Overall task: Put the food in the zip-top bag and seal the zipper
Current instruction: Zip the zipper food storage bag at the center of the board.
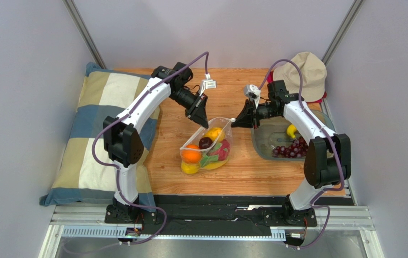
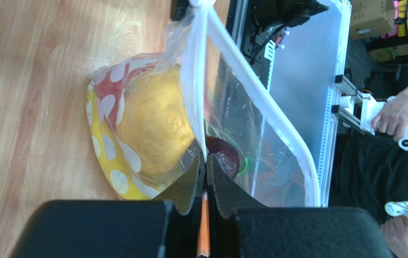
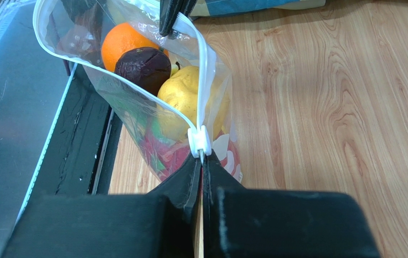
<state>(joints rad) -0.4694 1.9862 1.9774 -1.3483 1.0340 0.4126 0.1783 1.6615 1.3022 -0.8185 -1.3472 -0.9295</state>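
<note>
The dotted clear zip-top bag (image 1: 207, 151) stands on the wooden table, held up between both arms. Inside it I see an orange (image 1: 191, 155), a dark purple fruit (image 1: 205, 142), a yellow fruit (image 1: 215, 133), pink dragon fruit (image 1: 222, 150) and banana (image 1: 190, 168). My left gripper (image 1: 203, 121) is shut on the bag's mouth edge partway along one side; the whitish zipper strip (image 2: 254, 91) gapes open. My right gripper (image 1: 236, 121) is shut on the bag's end just behind the white slider (image 3: 199, 141). The mouth also shows open in the right wrist view (image 3: 136, 80).
A grey tray (image 1: 262, 148) at the right holds dark purple grapes (image 1: 291, 149) and a yellow fruit (image 1: 292, 130). A beige cap (image 1: 304, 72) lies at the back right. A checked pillow (image 1: 96, 134) lies along the left edge.
</note>
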